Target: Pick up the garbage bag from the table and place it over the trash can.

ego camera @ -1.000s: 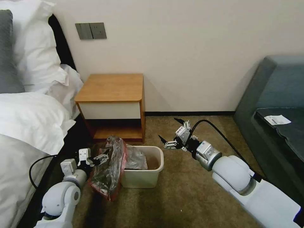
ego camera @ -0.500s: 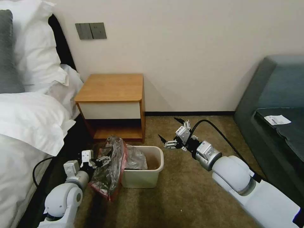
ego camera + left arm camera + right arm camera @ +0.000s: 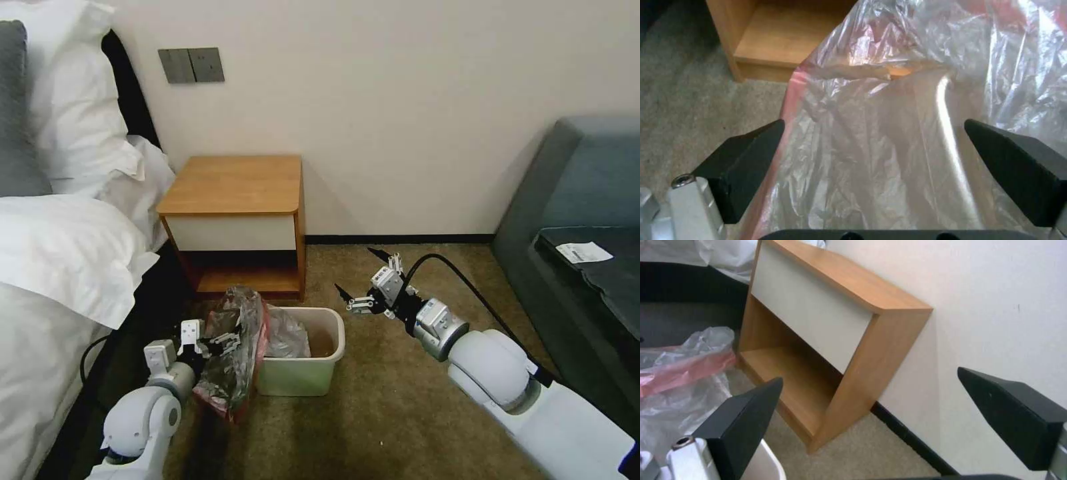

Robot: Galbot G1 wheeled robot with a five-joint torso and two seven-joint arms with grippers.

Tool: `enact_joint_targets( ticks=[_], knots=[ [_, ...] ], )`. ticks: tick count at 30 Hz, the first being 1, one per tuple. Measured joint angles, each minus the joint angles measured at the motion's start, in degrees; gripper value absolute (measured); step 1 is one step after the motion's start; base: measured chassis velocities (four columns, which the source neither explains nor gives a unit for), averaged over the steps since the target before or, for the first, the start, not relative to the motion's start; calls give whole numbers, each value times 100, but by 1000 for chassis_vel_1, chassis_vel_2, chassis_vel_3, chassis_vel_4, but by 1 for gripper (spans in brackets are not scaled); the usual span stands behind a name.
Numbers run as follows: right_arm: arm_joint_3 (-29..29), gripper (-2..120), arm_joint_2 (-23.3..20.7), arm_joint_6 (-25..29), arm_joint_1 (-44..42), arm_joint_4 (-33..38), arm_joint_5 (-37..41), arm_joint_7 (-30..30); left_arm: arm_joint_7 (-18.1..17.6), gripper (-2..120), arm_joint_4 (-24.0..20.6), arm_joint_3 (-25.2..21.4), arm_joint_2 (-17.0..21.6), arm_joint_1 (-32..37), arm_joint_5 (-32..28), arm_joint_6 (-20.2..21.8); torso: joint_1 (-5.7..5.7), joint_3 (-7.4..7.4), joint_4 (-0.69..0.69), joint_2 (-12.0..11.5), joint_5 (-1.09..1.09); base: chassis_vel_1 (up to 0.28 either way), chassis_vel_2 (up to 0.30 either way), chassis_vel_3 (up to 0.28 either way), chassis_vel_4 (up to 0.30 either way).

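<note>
Left gripper (image 3: pixel 223 338) nearer garbage bag (image 3: pixel 233 347)

Soft, even indoor light filled the room; the nightstand (image 3: pixel 233 183) cast a faint shadow on the wall. Glare streaked the garbage bag (image 3: pixel 889 140) in the slightly blurred left wrist view.

Bedroom indicated: a bed with white pillows (image 3: pixel 67 113) and duvet is seen beside a wooden nightstand (image 3: pixel 235 185); carpet (image 3: pixel 393 413), wall switches (image 3: pixel 191 65), and a grey sofa (image 3: pixel 580 200) are noted.
</note>
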Motion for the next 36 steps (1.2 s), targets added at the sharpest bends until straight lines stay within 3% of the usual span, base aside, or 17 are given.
enact_joint_targets(
  ticks=[36],
  knots=[
    [87,100,35,220,-190,-28,-185,-44,-19,97,212,45,-35,-144,-121,218,0,0,0,0,0,0,0,0,0]
  ],
)
